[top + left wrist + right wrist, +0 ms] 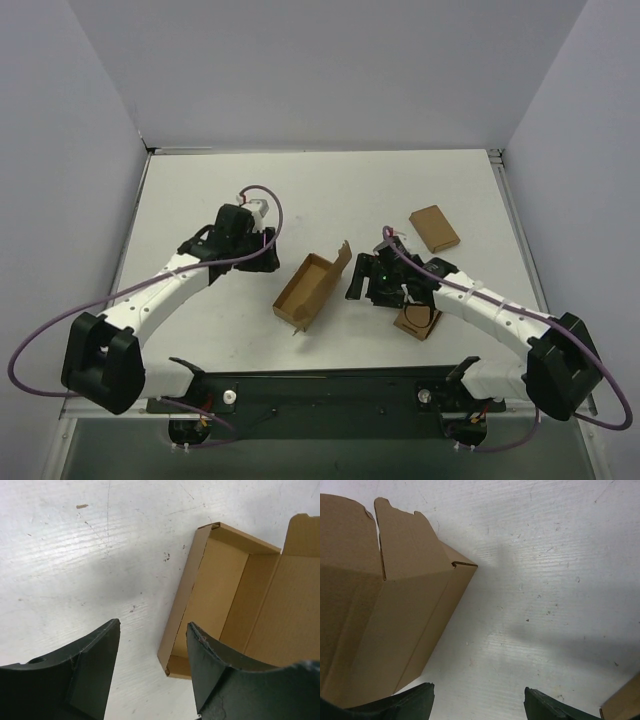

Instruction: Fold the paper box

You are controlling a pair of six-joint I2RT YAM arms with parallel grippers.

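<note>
The paper box lay near mid-surface, btwn the two arms. It was a half-formed open tray, side walls up, w/ its lid panel raised and leaning on the R side. The surface was white; both wrist views showed it scuffed and speckled.

L end effector sat to the box's L and a bit farther back, apart from it; released, jaws spread, nothing held. In the L wrist view its fingers framed bare surface, w/ the tray's near corner showing in the gap; the tray's inside and lid panel ran off to the R; contact w/ the box could not be told.

R end effector was just beside the raised lid on the box's R; also released, jaws apart, holding nothing. In the R wrist view its fingers had only bare surface btwn them; the box's outer wall and slit flaps filled the L of that view.

Other things: a small brown box lay flat beyond the R arm, well apart from the task box. A second small brown box lay partly under the R forearm. A brown cardboard corner showed at the R wrist view's lower R edge; which box, could not tell. Purple cables looped off both arms.
</note>
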